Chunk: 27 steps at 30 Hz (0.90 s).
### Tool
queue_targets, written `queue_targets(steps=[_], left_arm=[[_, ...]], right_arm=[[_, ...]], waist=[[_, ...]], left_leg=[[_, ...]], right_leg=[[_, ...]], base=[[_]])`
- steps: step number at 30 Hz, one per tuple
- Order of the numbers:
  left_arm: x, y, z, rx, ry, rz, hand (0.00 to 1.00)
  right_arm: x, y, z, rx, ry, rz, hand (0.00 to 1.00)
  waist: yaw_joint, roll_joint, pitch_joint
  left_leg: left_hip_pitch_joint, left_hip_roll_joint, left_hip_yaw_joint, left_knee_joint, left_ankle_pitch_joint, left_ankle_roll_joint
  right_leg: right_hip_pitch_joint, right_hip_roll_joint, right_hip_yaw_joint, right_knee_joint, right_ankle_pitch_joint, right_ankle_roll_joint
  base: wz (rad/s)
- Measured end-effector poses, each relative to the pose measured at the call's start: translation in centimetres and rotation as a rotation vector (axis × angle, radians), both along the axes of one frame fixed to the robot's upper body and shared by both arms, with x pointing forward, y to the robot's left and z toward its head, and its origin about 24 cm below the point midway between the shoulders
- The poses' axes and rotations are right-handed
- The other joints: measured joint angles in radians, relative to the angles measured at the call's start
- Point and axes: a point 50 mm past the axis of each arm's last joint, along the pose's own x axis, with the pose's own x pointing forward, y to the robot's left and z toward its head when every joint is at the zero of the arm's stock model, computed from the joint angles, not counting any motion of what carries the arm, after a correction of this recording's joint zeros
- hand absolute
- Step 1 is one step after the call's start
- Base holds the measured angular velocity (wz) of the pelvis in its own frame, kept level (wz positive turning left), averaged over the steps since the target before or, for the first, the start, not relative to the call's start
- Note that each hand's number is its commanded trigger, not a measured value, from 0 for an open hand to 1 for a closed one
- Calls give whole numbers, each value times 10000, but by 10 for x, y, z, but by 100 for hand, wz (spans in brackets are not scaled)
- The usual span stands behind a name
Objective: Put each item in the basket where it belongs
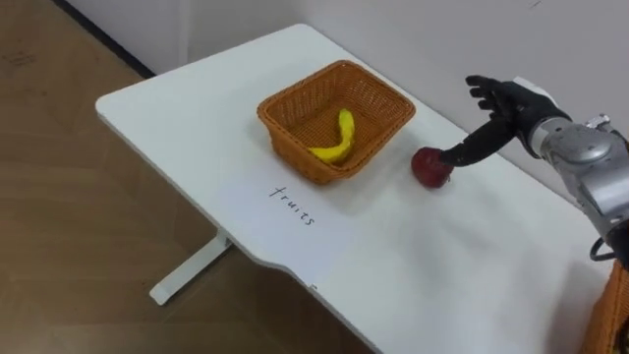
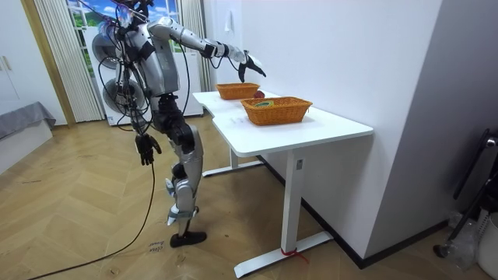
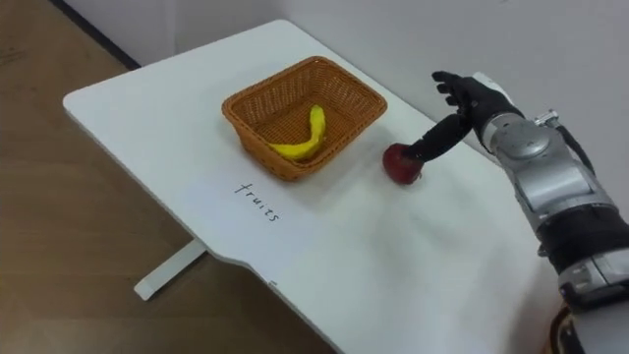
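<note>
The right hand (image 1: 509,104) hovers with fingers spread, its thumb above the red apple (image 1: 429,167) beside the fruit basket (image 1: 295,147). A loose poke could roll it toward the desk's (image 1: 197,118) wall-side edge.

The right hand (image 1: 503,102) is stretched forward on a raised arm, fingers spread straight; the left hand (image 2: 145,148) hangs beside the thigh.

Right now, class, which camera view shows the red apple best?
The left eye view: the apple lies whole beside the fruit basket, right hand above it. The right eye view matches. The room view gives a red speck behind the near basket.
</note>
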Motion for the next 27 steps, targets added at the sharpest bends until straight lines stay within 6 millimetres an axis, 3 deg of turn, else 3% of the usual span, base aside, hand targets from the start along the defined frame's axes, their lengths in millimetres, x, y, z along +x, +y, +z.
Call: queue_targets(steps=[13, 18, 20, 27], left_arm=[[10, 7, 2, 294, -238, -160, 0], [16, 7, 2, 236, -373, -23, 0], [16, 6, 2, 219, -386, 47, 0], [19, 6, 2, 270, -449, 37, 0]], right_arm=[[-6, 4, -17, -173, 610, 180, 0], [-13, -13, -33, -306, 1356, -546, 0], [-16, -20, -39, -368, 1649, -857, 0], [-23, -32, -49, -483, 2171, -1430, 0]], waist=[[365, -24, 31], [551, 21, 66], [633, 84, 118], [679, 79, 117]], left_leg=[[-207, 58, 109, 135, -64, -33], [-356, 66, 96, 177, -100, -73], [-378, 66, 95, 162, -102, -73], [-509, 141, 156, 161, -75, -43]], right_leg=[[-202, 73, 235, 0, 1, -2], [-330, 73, 213, 6, 1, -2], [-377, 71, 215, 10, 2, -3], [-557, 106, 239, 10, 2, -4]], base=[[-3], [0], [0], [-1]])
